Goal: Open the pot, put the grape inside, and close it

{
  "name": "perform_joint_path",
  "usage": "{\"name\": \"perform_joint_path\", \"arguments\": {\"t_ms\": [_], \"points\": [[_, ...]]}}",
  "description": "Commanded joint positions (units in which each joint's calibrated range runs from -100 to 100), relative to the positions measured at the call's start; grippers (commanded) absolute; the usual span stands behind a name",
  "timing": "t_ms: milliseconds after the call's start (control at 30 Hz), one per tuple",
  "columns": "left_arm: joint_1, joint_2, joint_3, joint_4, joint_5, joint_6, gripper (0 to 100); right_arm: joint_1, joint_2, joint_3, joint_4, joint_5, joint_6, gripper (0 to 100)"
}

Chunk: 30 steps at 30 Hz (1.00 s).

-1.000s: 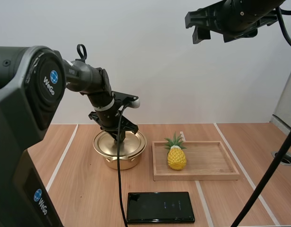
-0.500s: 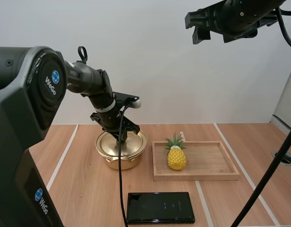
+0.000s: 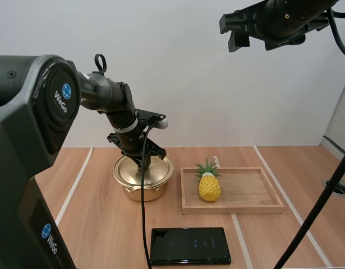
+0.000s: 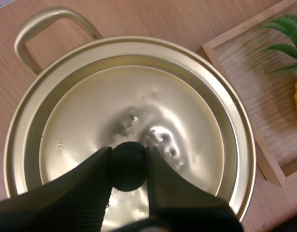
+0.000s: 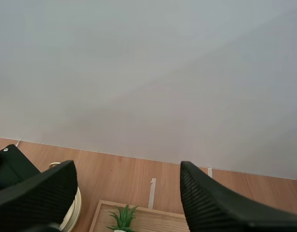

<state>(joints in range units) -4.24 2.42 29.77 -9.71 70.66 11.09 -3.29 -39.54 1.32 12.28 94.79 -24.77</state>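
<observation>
Pinching lid knob (image 4: 129, 164), left jaws, pineapple (image 3: 209, 188) beside, perhaps phone (image 3: 190, 245)

Gold pot (image 3: 130, 191) on a brown wood-grain table (image 3: 99, 224) with white lines (image 3: 74, 188).
Lid (image 4: 187, 111) and pot share 1 shiny gold; the knob (image 4: 129, 164) is black. Left gripper (image 4: 128, 155) and right gripper (image 5: 128, 167) are black, ribbed inside. Right of the pot: pale wood tray (image 3: 248, 193), yellow pineapple (image 3: 209, 188) with green leaves, glossy black phone (image 3: 190, 245).
</observation>
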Motion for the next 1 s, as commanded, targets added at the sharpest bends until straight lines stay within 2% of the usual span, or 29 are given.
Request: {"name": "perform_joint_path", "arguments": {"t_ms": [0, 100, 200, 467, 533, 833, 967], "points": [[0.21, 0.83, 0.98, 4.19, 6.30, -2.07, 0, -0.21, -0.82, -0.47, -0.16, 0.28, -0.16, 100], [0.21, 0.71, 0.98, 4.19, 6.11, -4.11, 7, -0.21, -0.82, -0.47, -0.16, 0.28, -0.16, 100], [0.21, 0.71, 0.26, 4.19, 6.11, -4.95, 22, -0.21, -0.82, -0.47, -0.16, 0.28, -0.16, 100], [0.21, 0.06, -6.23, 4.19, 13.58, -4.76, 88, -0.21, -0.82, -0.47, -0.16, 0.28, -0.16, 100], [0.21, -0.63, -7.39, 4.08, 13.58, -4.63, 99, -0.21, -0.82, -0.47, -0.16, 0.47, -0.16, 100], [0.21, -3.32, -13.03, 2.68, 13.40, -3.29, 100, -0.21, -0.82, -0.47, -0.16, 1.22, -0.16, 100], [0.21, -3.31, -17.14, 2.68, 13.94, -6.27, 100, -0.21, -0.82, -0.47, -0.16, 1.39, -0.16, 100]]}}
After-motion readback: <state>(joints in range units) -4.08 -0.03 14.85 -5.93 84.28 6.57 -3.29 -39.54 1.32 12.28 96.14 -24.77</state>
